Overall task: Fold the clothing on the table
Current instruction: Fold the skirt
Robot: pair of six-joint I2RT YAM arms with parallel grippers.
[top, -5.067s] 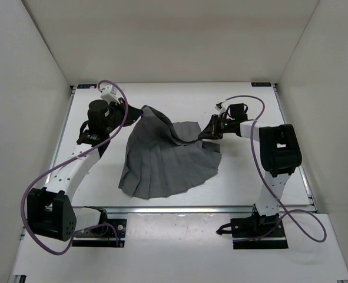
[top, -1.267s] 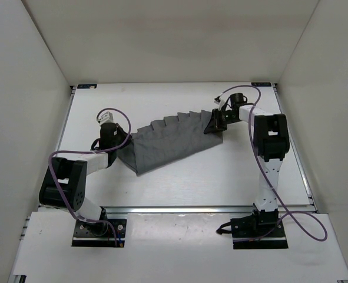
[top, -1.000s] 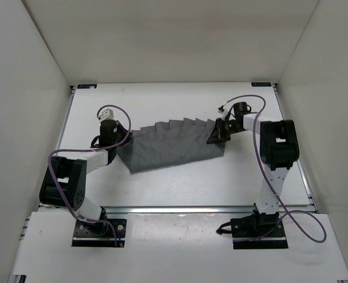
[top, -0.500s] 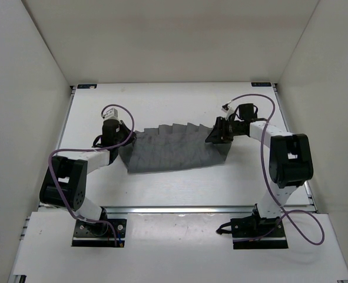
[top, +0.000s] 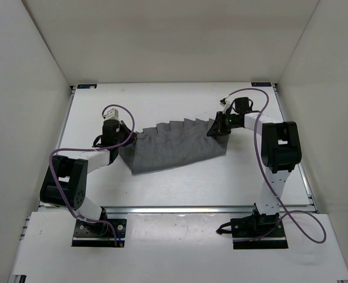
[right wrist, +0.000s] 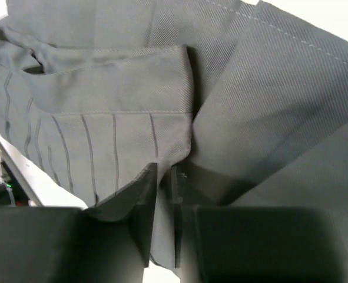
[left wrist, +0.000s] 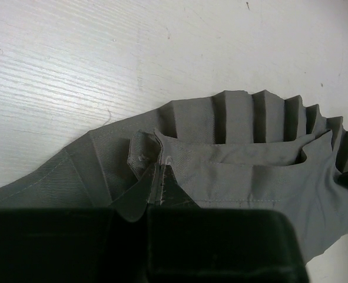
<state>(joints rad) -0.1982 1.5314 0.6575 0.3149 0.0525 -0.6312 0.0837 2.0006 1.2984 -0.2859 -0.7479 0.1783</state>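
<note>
Now you have the skirt (top: 174, 147) doubled over. A few seconds ago it lay as a broad fan on the table (top: 162, 188) with its far side lifted. It is now a long narrow band stretched between your two pincers, with the stepped pleat edge on the far side of both.

The left pincer (top: 125, 137) is clamped on the band's end, its tips pressed together on a small tuck of cloth, and the pleats run away from it toward the other arm. The right pincer (top: 216, 127) has drifted slightly toward the far side in the last half second, and the band's loose corner lies on its near side. Its wrist view shows the fingers drawn almost together with a fold of fabric in the slit, so it looks clamped on the skirt too. How firm that hold is, you cannot tell.

Judging by this, your first fold is made. What remains is probably to lay the band flat and bring one end across to the other. The thin layers could slide out of line if either grip slips.
</note>
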